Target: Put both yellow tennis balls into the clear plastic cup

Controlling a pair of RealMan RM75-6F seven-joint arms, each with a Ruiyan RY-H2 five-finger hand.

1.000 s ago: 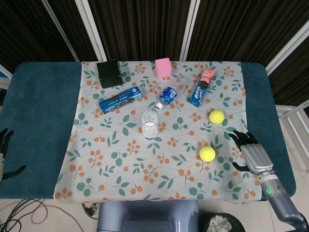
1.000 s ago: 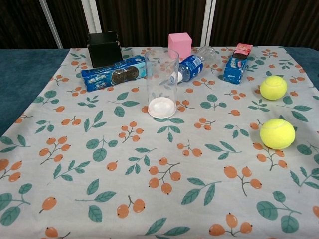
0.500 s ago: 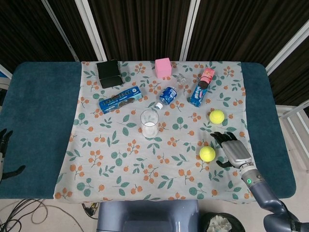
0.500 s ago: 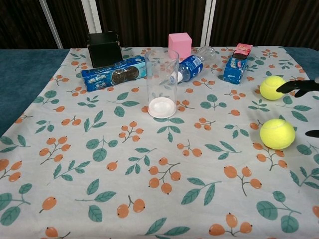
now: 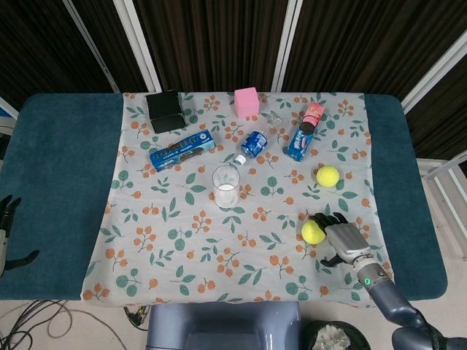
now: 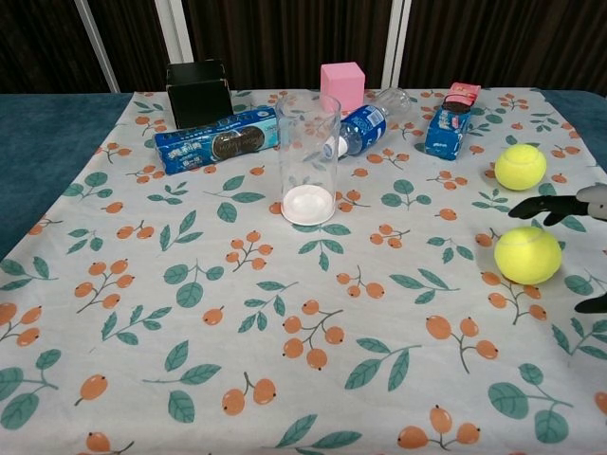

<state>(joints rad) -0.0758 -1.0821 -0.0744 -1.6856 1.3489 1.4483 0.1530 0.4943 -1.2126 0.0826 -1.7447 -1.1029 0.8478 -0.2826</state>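
We're seeing the right hand [image 5: 344,240] sitting just beside the near tennis ball [image 5: 313,232], fingers [image 6: 555,206] spread apart and reaching over its far side, thumb lying apart on the near side. It's gripping nothing; we can't tell whether any finger is touching the fuzzy yellow felt. Metal-grey palm, black fingers.

The left hand [image 5: 6,232] is hanging off the table's left edge, well away from everything, dark fingers parted and holding nothing.

Beyond the right fingers, the second tennis ball [image 5: 327,176] is lying on the floral tablecloth [image 5: 182,240], same round fuzzy yellow, apart from the hand.

Well left of the fingers, the clear plastic cup [image 5: 226,187] is standing upright: a tall see-through cylinder with a white base, nothing in it.

Farther out past the fingers, a blue biscuit pack with a pink end [image 5: 305,132] is lying flat, glossy wrapper. Left of it a plastic water bottle [image 5: 255,142] with a blue label is lying on its side, white cap pointing toward the cup. Further left, a long blue glossy cookie pack [image 5: 182,149] is lying flat.

At the far edge, a matte pink cube [image 5: 246,101] and a black box [image 5: 165,111] are sitting on the cloth.

The cloth is a pale printed fabric with orange berries and green leaves, covering a dark teal table [image 5: 58,168].
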